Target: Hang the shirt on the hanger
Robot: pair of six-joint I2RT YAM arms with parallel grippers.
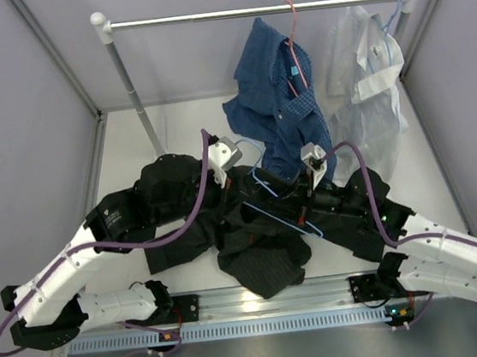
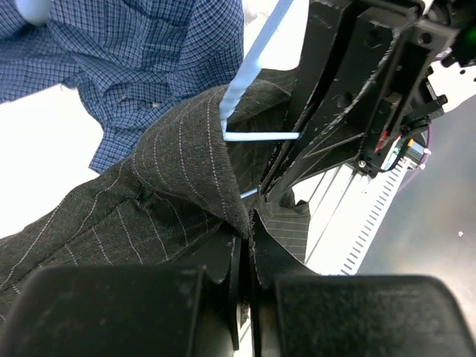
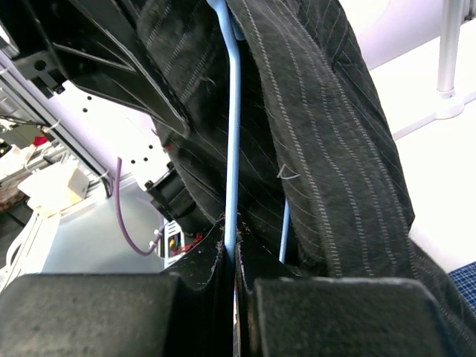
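Pinching the hanger [image 3: 232, 134], right fingers [image 3: 204, 260] show wrist-side only.

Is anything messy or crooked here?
Yes. The blue checked shirt hangs lopsided on its red hanger, sagging toward the table. The black shirt is crumpled and partly lifted off the table, the light-blue hanger only partly inside.

Bright, even overhead light; soft shadows on the white surface [image 1: 124, 157]. Both wrist views blur along their bottom edges.
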